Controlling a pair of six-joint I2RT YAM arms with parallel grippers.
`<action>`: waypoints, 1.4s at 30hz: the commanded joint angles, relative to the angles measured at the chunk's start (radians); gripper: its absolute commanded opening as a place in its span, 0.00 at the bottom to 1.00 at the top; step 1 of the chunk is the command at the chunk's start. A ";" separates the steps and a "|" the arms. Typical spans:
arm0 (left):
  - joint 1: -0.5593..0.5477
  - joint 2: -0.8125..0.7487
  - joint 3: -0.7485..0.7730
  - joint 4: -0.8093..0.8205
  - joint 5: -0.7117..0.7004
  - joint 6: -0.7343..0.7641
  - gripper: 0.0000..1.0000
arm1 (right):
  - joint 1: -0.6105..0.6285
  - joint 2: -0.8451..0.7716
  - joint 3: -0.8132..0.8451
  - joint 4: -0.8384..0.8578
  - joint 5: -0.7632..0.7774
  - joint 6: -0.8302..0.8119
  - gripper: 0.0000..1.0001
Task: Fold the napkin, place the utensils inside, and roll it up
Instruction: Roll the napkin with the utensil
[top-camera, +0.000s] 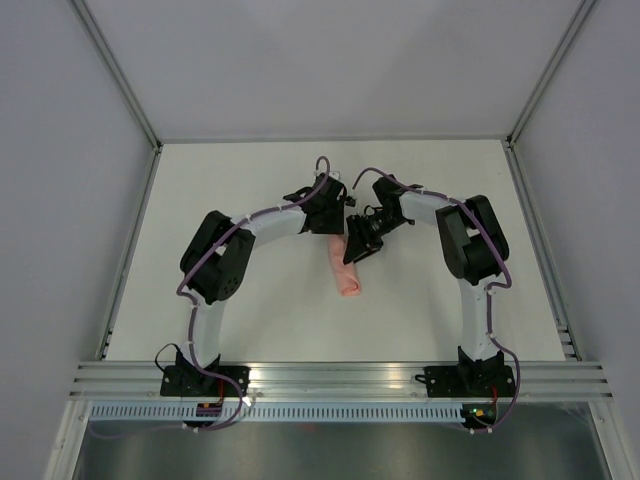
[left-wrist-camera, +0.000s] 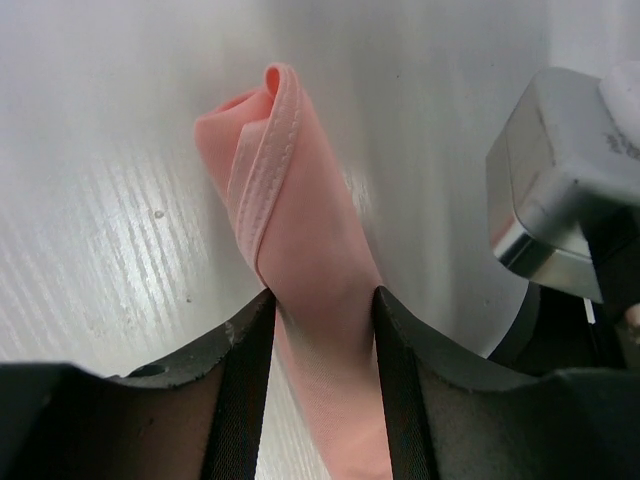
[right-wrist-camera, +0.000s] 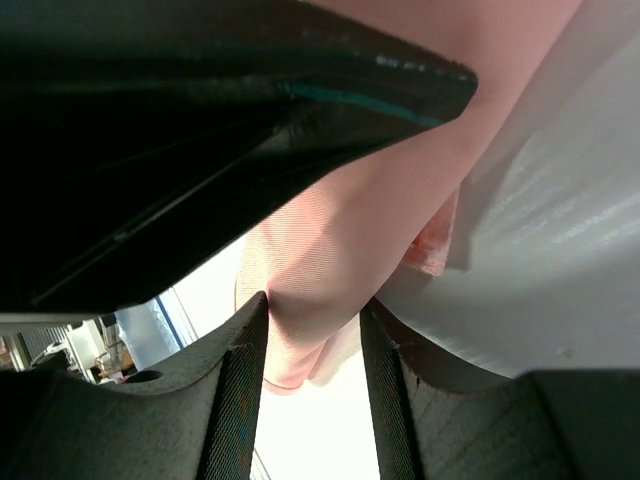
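- The napkin (top-camera: 346, 270) is already a slim pink roll lying on the counter (top-camera: 250, 320) at the middle of the overhead view, running from the two wrists down to a free end. This looks like the last step, rolling up or tightening the roll.
- The left fingers (left-wrist-camera: 245, 380) stand partly closed, pressing the roll from both sides. The right fingers (right-wrist-camera: 235, 390) do the same on another stretch of it.
- No utensils show in any view, so whether they lie inside the roll cannot be told.
- The next move probably calls for a gentle release or one more tuck, one side at a time, so the hemmed flap does not spring loose.
- The left wrist view alone shows the stitched hem wrapping round the open end at the upper middle of the frame.
- The right wrist view alone shows a loose corner of cloth hanging off the right side of the roll, under a dark blurred body.
- Only the overhead view shows both arms meeting over the upper end.
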 joint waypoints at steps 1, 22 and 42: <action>0.014 0.042 0.081 -0.066 0.054 0.086 0.50 | -0.017 -0.047 -0.015 -0.005 0.028 0.007 0.47; 0.018 0.054 0.204 -0.120 0.076 0.124 0.64 | -0.057 -0.050 0.006 -0.080 -0.038 -0.070 0.52; 0.046 -0.284 0.119 -0.035 0.148 0.167 0.69 | -0.179 -0.220 0.078 -0.191 -0.055 -0.282 0.57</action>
